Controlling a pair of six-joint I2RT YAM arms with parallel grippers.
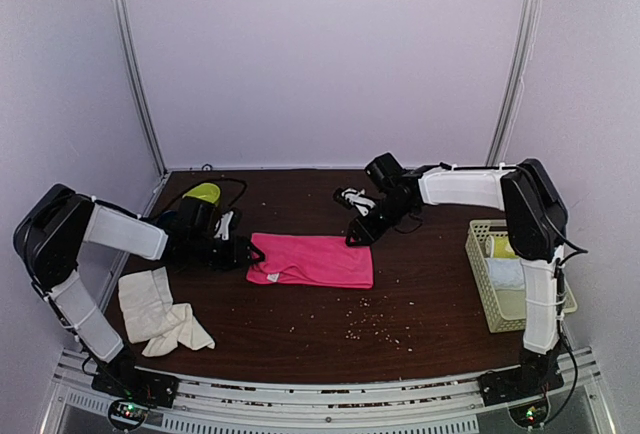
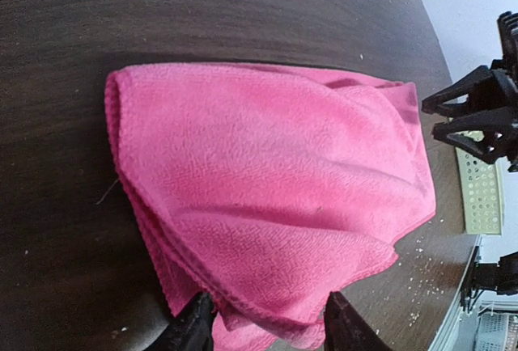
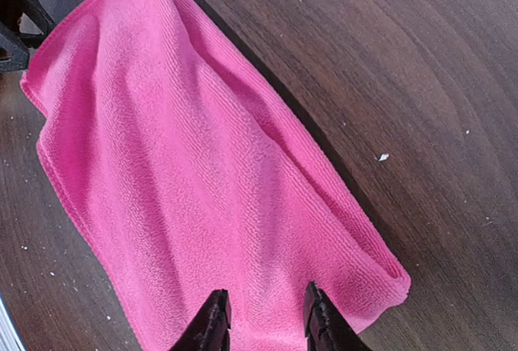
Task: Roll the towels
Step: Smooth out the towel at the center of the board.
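The bright pink towel (image 1: 312, 260) lies folded flat in the middle of the dark table. My left gripper (image 1: 252, 252) is at its left end. In the left wrist view the left gripper (image 2: 267, 325) stands open, and the pink towel's (image 2: 267, 181) layered near edge lies loose between the fingertips (image 2: 193, 324). My right gripper (image 1: 358, 235) is at the towel's far right corner. Seen from the right wrist, the right gripper (image 3: 265, 319) is open just over the flat pink towel (image 3: 194, 173). The cream towel (image 1: 160, 312) lies crumpled at the front left, apart from both grippers.
A pale mesh basket (image 1: 478, 252) at the right edge holds a white roll and a yellow-green roll. Crumbs (image 1: 375, 322) are scattered in front of the pink towel. A yellow-green object (image 1: 203, 192) and cables sit at the back left.
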